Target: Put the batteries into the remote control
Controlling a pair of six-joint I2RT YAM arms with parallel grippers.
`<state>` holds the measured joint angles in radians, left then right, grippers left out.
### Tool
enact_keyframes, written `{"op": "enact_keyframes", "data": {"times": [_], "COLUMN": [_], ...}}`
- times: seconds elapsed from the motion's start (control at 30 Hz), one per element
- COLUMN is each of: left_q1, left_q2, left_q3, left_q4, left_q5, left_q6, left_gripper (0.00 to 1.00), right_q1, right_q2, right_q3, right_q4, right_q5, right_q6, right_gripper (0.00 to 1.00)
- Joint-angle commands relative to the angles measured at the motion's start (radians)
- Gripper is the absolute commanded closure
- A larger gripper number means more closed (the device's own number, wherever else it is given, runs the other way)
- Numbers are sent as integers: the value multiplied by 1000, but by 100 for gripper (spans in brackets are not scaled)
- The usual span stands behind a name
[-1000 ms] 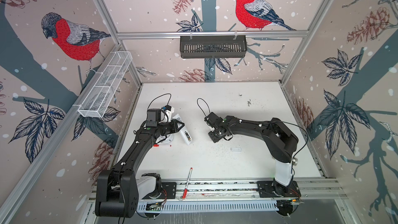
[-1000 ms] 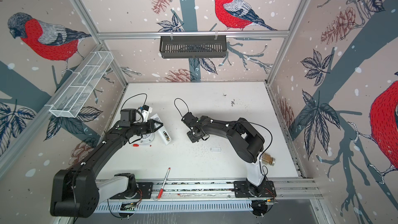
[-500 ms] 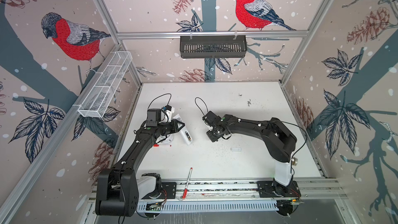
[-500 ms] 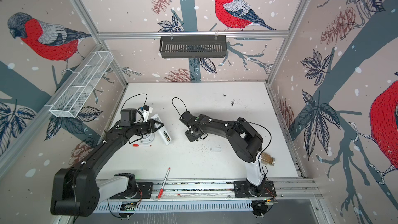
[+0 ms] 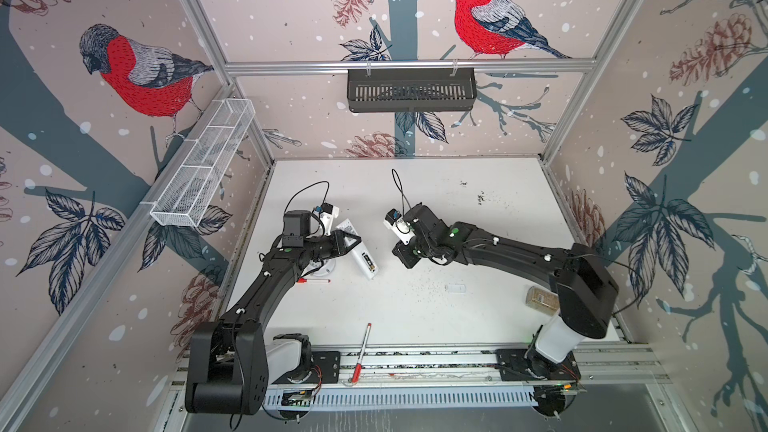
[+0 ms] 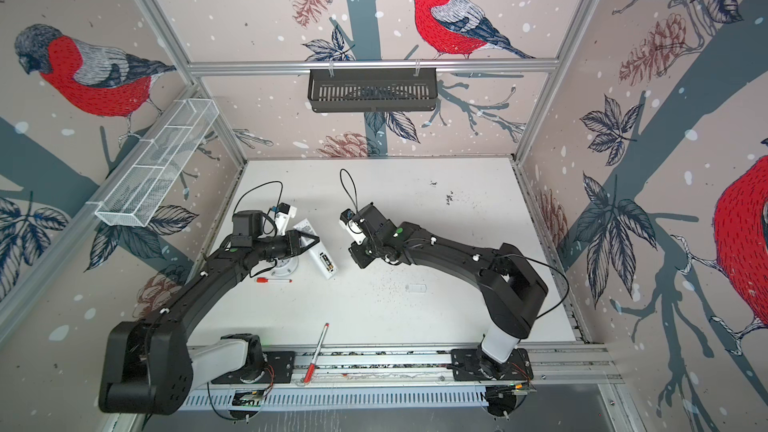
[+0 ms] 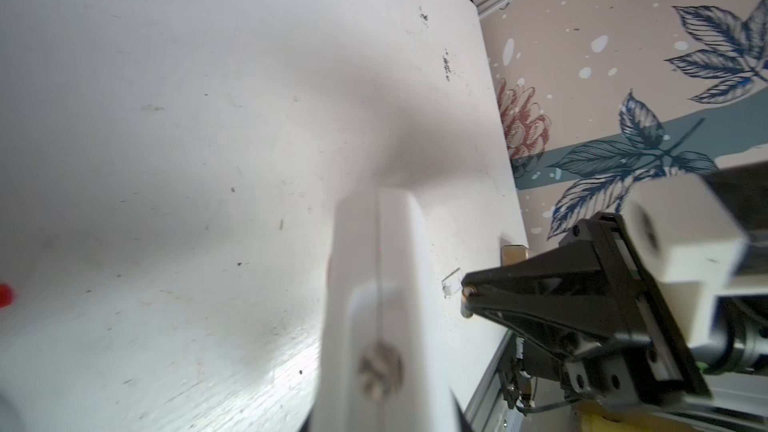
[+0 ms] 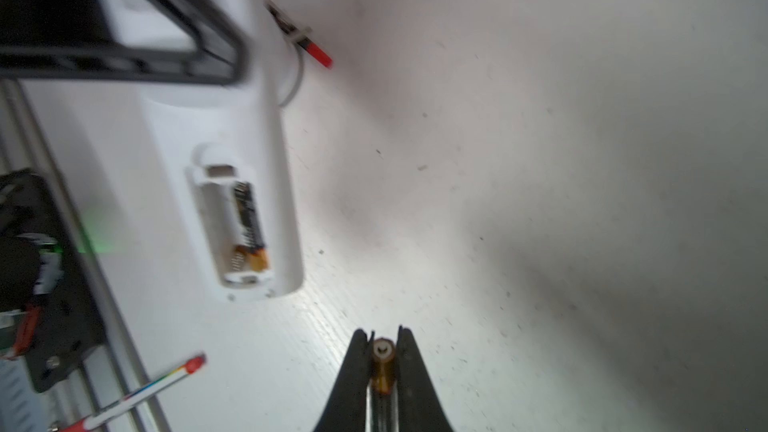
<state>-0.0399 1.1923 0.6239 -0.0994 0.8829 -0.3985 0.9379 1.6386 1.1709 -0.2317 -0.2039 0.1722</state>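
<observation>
The right gripper point(image 8: 383, 336) was clamped on a second battery point(image 8: 382, 363), a slim cylinder lying lengthwise between the fingers, its gold end and small nub poking out just past the tips. Ahead of those tips and off to one side lay the white remote control point(image 8: 232, 122), back up and cover off. The left gripper point(image 5: 352, 240) was closed across its middle, and its long axis ran out from those jaws to the open bay at the free end. A first battery point(image 8: 249, 222) sat lengthwise in the bay, gold end toward the free end, leaving the slot farther from the right gripper empty. The battery looked light, rigid and smooth, likely to roll or pivot in a pinch, so best held mid-body. The remote seemed light, stiff plastic, best gripped by its edges clear of the bay.
</observation>
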Motion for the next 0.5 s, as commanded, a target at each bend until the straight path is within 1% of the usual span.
{"op": "enact_keyframes", "data": {"times": [0.0, 0.07, 0.13, 0.33, 0.47], "left_q1": [3, 2, 3, 2, 3], "left_q2": [-9, -15, -20, -17, -4], "left_q3": [-33, -64, -95, -144, -163], "left_q4": [205, 323, 429, 631, 749], "left_q5": [166, 218, 247, 299, 320], "left_q6": [-110, -200, -279, -429, -515], "left_gripper": [100, 100, 100, 100, 100], "right_q1": [11, 16, 19, 44, 44], "right_q2": [-46, -55, -60, -120, -162], "right_q3": [-53, -81, -110, -212, -272], "right_q4": [266, 342, 413, 599, 675], "right_q5": [-148, -169, -173, -184, -192], "right_q6": [-24, -29, -23, -56, -65], "right_gripper": [86, 86, 85, 85, 85]}}
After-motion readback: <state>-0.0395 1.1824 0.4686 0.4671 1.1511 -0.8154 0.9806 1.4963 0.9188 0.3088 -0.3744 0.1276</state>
